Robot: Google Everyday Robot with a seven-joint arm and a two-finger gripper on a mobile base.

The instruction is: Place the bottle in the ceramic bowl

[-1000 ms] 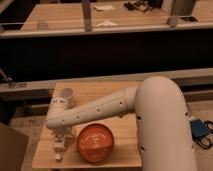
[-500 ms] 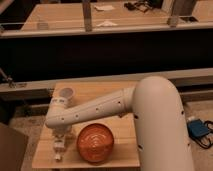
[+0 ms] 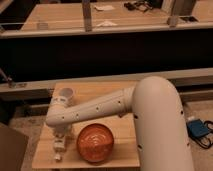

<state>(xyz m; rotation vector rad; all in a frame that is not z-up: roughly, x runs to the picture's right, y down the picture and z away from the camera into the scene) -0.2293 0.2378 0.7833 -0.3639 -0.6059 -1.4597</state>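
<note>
The ceramic bowl is round and orange-red with pale rings at its centre. It sits at the front middle of the small wooden table. My white arm reaches leftward across the table, and my gripper points down just left of the bowl, near the table's front left corner. A small white shape pokes out below the gripper on the tabletop. It looks like the bottle, mostly hidden by the gripper. I cannot make out whether the gripper touches it.
A white paper cup stands at the table's back left, behind my wrist. A dark counter front runs behind the table, with a wooden worktop beyond. A blue object lies on the floor to the right.
The arm and gripper stay almost in the same place over the table's front left. The bowl and cup have not moved.
</note>
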